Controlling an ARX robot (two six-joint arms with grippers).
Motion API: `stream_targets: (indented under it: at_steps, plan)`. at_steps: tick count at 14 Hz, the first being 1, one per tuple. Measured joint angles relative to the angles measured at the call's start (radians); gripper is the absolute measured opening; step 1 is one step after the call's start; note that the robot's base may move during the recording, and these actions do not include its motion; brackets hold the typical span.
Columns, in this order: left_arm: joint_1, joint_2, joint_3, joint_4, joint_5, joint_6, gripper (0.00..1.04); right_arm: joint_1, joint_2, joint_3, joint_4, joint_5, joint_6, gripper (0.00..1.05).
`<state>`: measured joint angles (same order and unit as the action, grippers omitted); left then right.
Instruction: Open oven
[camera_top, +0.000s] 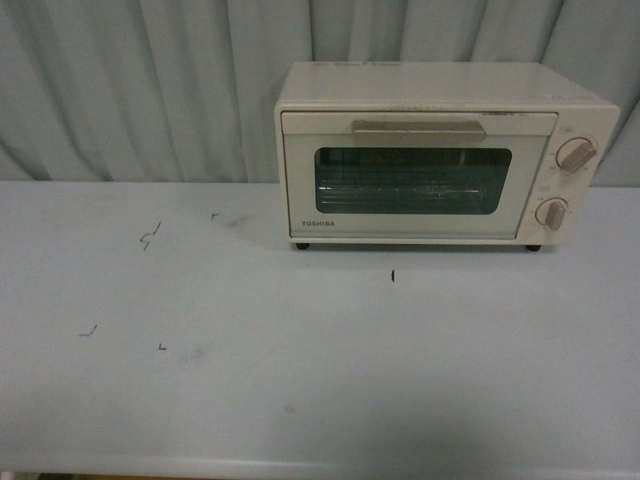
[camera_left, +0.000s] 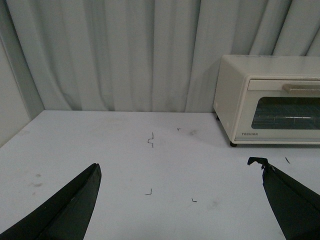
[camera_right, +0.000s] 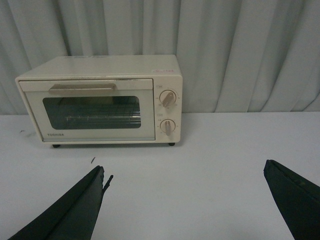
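- Oven (camera_top: 440, 155): table (camera_top: 250, 380) beneath it, curtain (camera_top: 150, 80) behind it, door apparently closed.
- Left gripper (camera_left: 176, 165), short of the oven: jaws spread wide, empty.
- Right gripper (camera_right: 185, 167), facing the oven: jaws spread, empty.

Pale table (camera_top: 300, 400), faintly smudged, small dark marks (camera_top: 150, 236) scattered over left half, one more near centre, oven (camera_top: 440, 150) on short dark feet at far edge, right of centre.
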<state>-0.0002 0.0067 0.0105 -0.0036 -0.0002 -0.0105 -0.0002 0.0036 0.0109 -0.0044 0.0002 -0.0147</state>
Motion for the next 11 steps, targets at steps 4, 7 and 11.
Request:
stream_targets:
  at_steps: [4,7,11]
  plan:
    - [0.000,0.000,0.000,0.000,0.000,0.000,0.98,0.000,0.000,0.000,0.000,0.000,0.000,0.98]
    - [0.000,0.000,0.000,0.000,0.000,0.000,0.98,0.000,0.001,0.000,-0.002,0.000,0.000,0.98]
    - [0.000,0.000,0.000,0.003,0.000,0.000,0.98,0.000,0.000,0.000,0.003,0.000,0.000,0.98]
